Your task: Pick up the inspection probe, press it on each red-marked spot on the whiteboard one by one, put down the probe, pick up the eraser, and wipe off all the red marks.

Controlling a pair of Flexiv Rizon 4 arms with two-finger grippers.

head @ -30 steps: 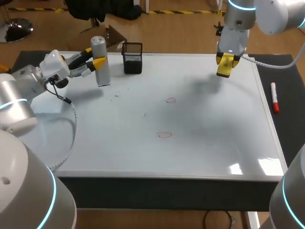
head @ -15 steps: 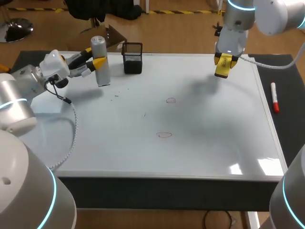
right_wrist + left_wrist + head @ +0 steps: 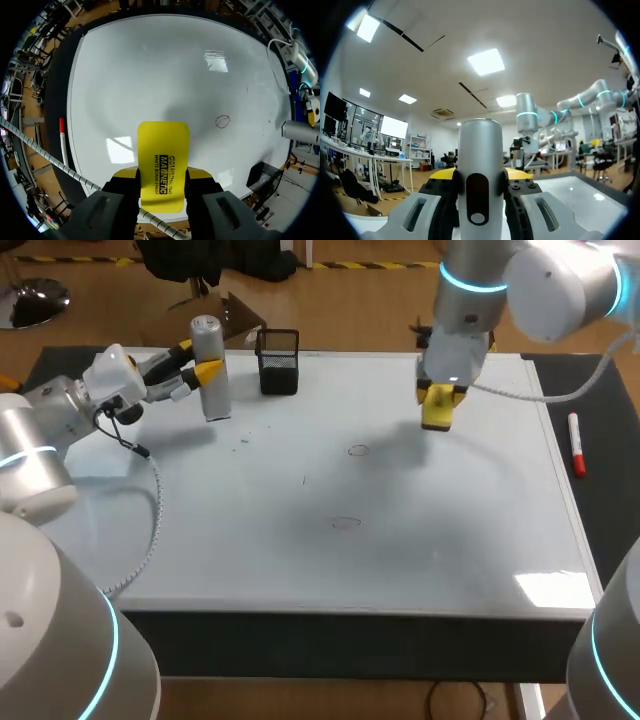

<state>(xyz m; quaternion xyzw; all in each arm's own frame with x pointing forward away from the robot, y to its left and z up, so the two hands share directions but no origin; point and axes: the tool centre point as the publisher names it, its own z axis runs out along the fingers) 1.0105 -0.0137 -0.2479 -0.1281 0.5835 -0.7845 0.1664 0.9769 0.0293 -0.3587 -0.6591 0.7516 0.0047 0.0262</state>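
The grey cylindrical probe (image 3: 210,365) is held upright above the whiteboard's (image 3: 450,550) far left, with my left gripper (image 3: 197,362) shut on it from the side. In the left wrist view the probe (image 3: 479,170) fills the gap between the fingers of the left gripper (image 3: 480,184). My right gripper (image 3: 438,400) hangs over the board's far right part, shut on the yellow eraser (image 3: 437,412); the eraser (image 3: 163,162) sticks out ahead of the right gripper (image 3: 162,179). Two faint red marks remain, one (image 3: 358,450) left of the eraser and one (image 3: 346,523) nearer the front.
A black mesh pen holder (image 3: 278,361) stands at the board's far edge, right of the probe. A red marker (image 3: 576,443) lies on the dark mat beyond the board's right edge. In the right wrist view, the red mark (image 3: 222,120) lies to the right of the eraser.
My right arm has carried the eraser leftward and slightly nearer, toward the upper red mark. The left arm and the probe have stayed still.
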